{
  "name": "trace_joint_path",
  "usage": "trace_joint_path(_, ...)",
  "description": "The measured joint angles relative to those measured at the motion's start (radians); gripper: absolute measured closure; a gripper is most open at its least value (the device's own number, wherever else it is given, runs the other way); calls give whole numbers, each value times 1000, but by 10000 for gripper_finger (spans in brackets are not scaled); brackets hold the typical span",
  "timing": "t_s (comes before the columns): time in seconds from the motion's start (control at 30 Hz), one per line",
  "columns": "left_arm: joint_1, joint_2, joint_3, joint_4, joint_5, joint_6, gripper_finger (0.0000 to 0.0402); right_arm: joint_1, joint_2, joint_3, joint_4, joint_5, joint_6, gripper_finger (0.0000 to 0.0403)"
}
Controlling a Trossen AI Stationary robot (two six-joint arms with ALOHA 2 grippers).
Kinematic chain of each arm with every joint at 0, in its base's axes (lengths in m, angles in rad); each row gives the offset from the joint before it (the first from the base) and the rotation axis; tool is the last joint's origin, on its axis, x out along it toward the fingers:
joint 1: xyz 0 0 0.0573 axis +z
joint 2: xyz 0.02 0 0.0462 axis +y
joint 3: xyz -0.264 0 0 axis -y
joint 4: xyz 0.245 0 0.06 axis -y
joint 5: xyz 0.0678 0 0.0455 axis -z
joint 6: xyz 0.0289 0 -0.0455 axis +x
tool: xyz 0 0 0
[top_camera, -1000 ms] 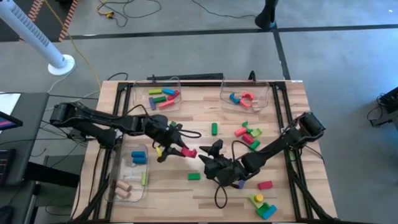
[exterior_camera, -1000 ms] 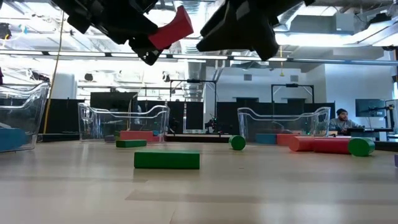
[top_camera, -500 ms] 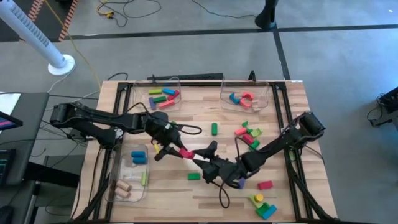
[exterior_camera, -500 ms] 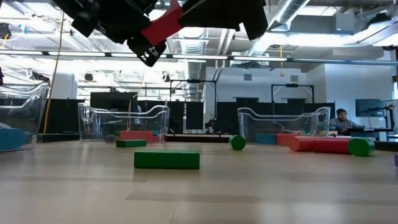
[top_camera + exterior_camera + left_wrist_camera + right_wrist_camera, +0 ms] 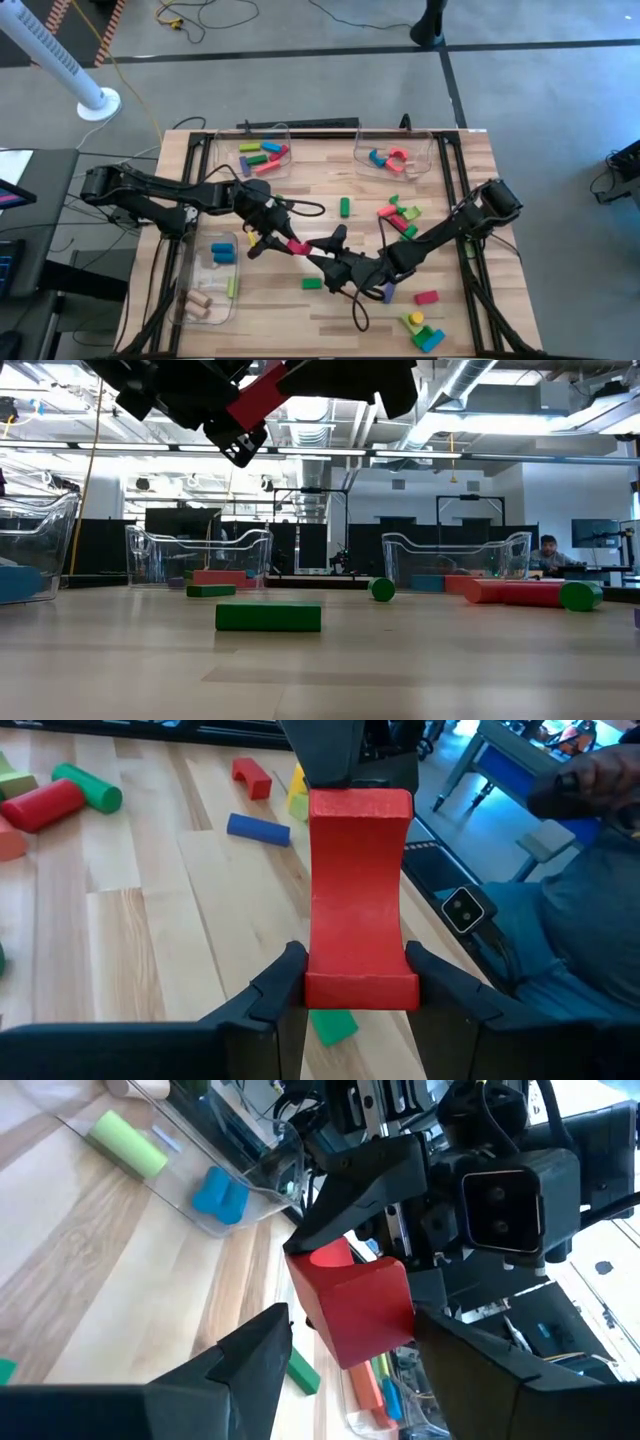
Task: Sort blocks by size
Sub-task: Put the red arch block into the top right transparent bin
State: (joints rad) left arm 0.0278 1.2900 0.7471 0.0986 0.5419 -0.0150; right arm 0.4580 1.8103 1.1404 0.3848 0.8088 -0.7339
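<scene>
The left hand (image 5: pixel 352 982) is clenched on one end of a red arch block (image 5: pixel 358 895), its fingers pressing the two flat side faces, and holds it in the air above the middle of the counter (image 5: pixel 330 300). The right hand (image 5: pixel 350 1342) has its fingers spread wide on either side of the block's free end without closing on it, so this looks like a handover from left to right.

The block looks rigid and light, most likely painted wood; it should not deform, but the paint may be a little slick, and the curved cut-out gives no good seat. My advice is to grip across the flat parallel faces near the square end, clear of the left fingers.

Below, a green bar (image 5: pixel 268 616) lies on the counter. Farther off, loose red and green blocks (image 5: pixel 400 217) sit toward the right side. Clear bins stand around the edge: the back left bin (image 5: pixel 222 151) holds mixed bars, the back right bin (image 5: pixel 432 148) holds arches, and the left bin (image 5: pixel 190 262) holds blue and wooden pieces.
</scene>
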Motion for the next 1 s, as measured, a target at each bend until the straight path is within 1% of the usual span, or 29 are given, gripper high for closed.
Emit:
trace_joint_path(0.23, 0, 0, 0, -2, 4, 3, 269, 13, 1, 0, -8, 6, 0, 152)
trace_joint_path(0.5, 0, 0, 2, -7, 13, 2, 269, 40, 3, 1, -22, 57, 0, 152)
trace_joint_path(0.67, 0, 0, 2, -14, 30, 0, 269, 46, 3, 1, -24, 79, 0, 152)
trace_joint_path(0.83, 0, 0, 2, -41, 64, 8, 269, 46, 3, 1, -21, 79, 20, 152)
trace_joint_path(0.87, 0, 0, 2, -44, 64, 10, 269, 44, 3, 1, -22, 66, 37, 152)
trace_joint_path(1.0, 0, 0, 2, -44, 65, 15, 269, 26, 3, 1, -27, -50, 94, 152)
